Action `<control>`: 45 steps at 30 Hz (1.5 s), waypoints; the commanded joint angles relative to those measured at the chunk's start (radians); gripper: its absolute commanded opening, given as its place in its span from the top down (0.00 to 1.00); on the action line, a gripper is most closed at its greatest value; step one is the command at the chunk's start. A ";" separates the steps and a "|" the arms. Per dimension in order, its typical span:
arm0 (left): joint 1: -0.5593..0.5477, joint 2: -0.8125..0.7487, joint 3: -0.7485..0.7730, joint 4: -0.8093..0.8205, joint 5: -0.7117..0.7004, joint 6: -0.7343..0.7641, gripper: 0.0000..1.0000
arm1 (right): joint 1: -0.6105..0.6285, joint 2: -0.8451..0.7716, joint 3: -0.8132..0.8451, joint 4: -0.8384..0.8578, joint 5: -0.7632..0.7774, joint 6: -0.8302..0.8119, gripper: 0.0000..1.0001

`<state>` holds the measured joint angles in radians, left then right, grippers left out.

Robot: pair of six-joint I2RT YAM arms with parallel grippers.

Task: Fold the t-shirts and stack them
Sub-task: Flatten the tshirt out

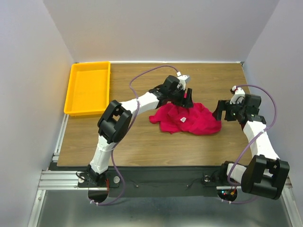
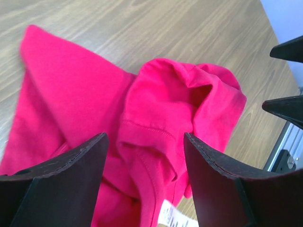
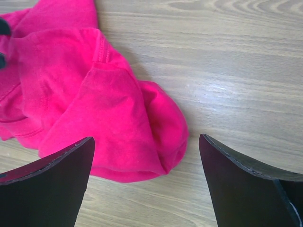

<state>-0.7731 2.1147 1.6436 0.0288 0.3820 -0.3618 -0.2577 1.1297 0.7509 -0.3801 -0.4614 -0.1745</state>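
The crimson t-shirt (image 1: 185,119) lies in a crumpled bundle on the counter (image 1: 142,142), directly beneath the left end effector (image 1: 186,99) and just ahead of the right end effector (image 1: 220,110). Both are released, with fingers spread wide and nothing held. The step in hand looks like the first pickup, before any spreading. Next, I judge, each must close on a separate edge — hem or sleeve — so the cloth can be drawn flat.

T-shirt (image 1: 187,119) centred on table (image 1: 142,142), left pincer (image 1: 186,101) at its rear, right pincer (image 1: 219,112) just right; tray (image 1: 87,90) rear-left
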 commanded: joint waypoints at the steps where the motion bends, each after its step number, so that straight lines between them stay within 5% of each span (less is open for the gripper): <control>1: -0.023 0.031 0.096 -0.027 0.026 0.041 0.25 | -0.014 -0.010 0.007 0.055 -0.051 0.020 0.03; 16: -0.029 0.160 0.298 -0.184 -0.057 0.147 0.30 | -0.028 -0.019 0.008 0.055 -0.066 0.027 0.03; 23: -0.037 0.176 0.321 -0.182 -0.011 0.159 0.46 | -0.032 -0.019 0.007 0.055 -0.068 0.027 0.03; 29: -0.041 0.199 0.351 -0.199 -0.009 0.170 0.51 | -0.038 -0.022 0.007 0.055 -0.069 0.027 0.03; 34: -0.045 0.215 0.370 -0.213 -0.017 0.195 0.71 | -0.041 -0.024 0.007 0.053 -0.075 0.029 0.03; 38: -0.051 0.206 0.384 -0.216 -0.026 0.216 1.00 | -0.044 -0.025 0.005 0.055 -0.080 0.027 0.03; 45: -0.060 0.087 0.357 -0.182 -0.115 0.271 1.00 | -0.049 -0.033 0.002 0.053 -0.100 0.024 0.03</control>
<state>-0.8215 2.3363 1.9663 -0.1883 0.3172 -0.1379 -0.2974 1.1282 0.7509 -0.3744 -0.5327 -0.1528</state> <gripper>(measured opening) 0.048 0.969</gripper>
